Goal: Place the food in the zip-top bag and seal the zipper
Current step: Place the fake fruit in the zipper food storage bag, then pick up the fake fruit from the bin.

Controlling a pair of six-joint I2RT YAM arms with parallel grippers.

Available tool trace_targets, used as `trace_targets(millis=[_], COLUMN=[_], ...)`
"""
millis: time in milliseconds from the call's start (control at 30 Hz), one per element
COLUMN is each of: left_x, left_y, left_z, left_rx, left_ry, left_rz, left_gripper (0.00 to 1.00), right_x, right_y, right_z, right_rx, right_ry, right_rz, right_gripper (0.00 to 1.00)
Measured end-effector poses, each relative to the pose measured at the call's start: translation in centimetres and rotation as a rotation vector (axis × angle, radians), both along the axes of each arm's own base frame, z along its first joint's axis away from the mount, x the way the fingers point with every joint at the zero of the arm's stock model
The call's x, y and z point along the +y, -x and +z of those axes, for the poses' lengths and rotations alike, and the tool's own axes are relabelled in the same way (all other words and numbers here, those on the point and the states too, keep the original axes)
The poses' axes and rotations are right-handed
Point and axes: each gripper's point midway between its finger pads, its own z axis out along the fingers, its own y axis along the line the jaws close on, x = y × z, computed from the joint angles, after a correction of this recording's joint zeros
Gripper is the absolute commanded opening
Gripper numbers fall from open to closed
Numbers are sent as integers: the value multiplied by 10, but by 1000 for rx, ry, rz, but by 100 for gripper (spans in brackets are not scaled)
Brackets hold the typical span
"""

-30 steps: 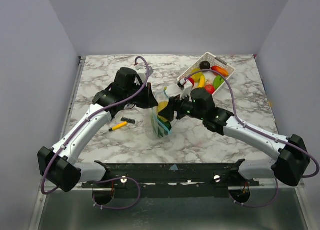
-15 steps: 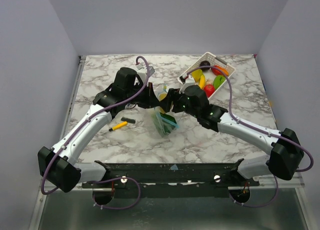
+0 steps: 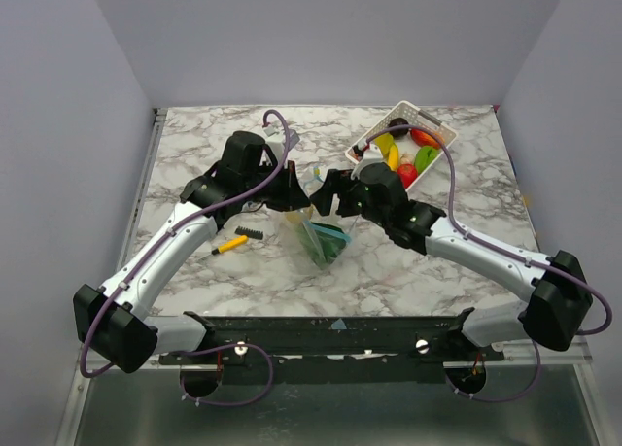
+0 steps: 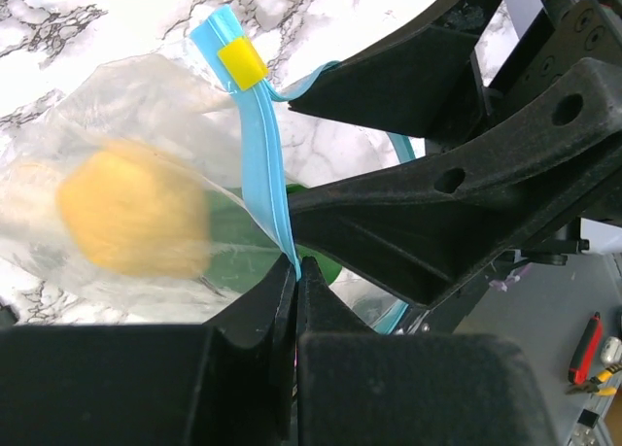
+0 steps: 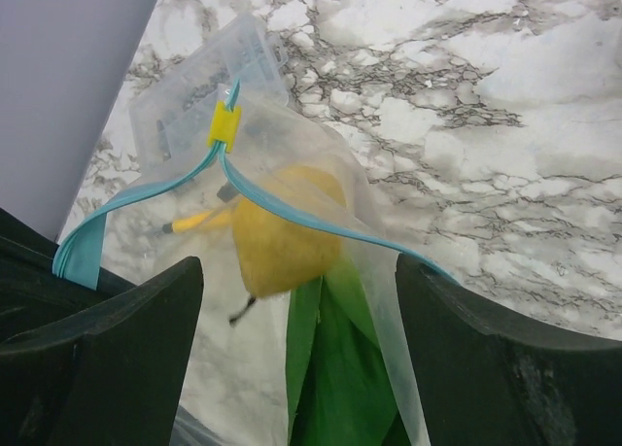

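**Loading partly done; bag mouth unsealed.**

The floppy transparent zip-top bag (image 3: 316,237) hangs near the table centre and holds a yellow toy fruit (image 5: 282,237) and a green toy vegetable (image 5: 330,368). Its light blue zipper strip (image 4: 267,164) gapes, with the yellow slider (image 4: 241,62) parked at one end. The left gripper (image 4: 296,271), at 11 o'clock of the bag, is clamped on the zipper strip. The right gripper (image 5: 296,269) stands apart, its fingers straddling the bag mouth. At 1 o'clock, well apart, the white slotted plastic basket (image 3: 432,119) holds several toy foods (image 3: 408,154) not yet bagged; sealing comes last.
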Motion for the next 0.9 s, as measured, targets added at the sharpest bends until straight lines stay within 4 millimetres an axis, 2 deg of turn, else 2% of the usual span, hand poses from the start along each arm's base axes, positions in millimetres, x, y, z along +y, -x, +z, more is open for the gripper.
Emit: trace_targets(millis=[133,300,400,633,700,900], left_x=[1,1,1,1,1,1], left_y=[1,0,0,-2,-3,-3], left_z=[-1,-2,-2,-9,-10,-11], left_rx=[5,6,7,24,25,28], left_ry=[-4,-6,-10,-22,-24,-26], left_rz=[2,3,7,11,11,12], left_gripper=[0,0,0,0,0,0], right_x=[-5,-11,-16,-34,-45,-75], right_y=[3,8,13,23,21,5], right_z=[3,17,32,81,96,105], right_rx=[-3,-20,-44,-133,-173,-223], right_ry=[10,17,7,-30,-22,54], right_rz=[1,8,12,5,-31,-168], right_gripper=[81,76,74,70,69,71])
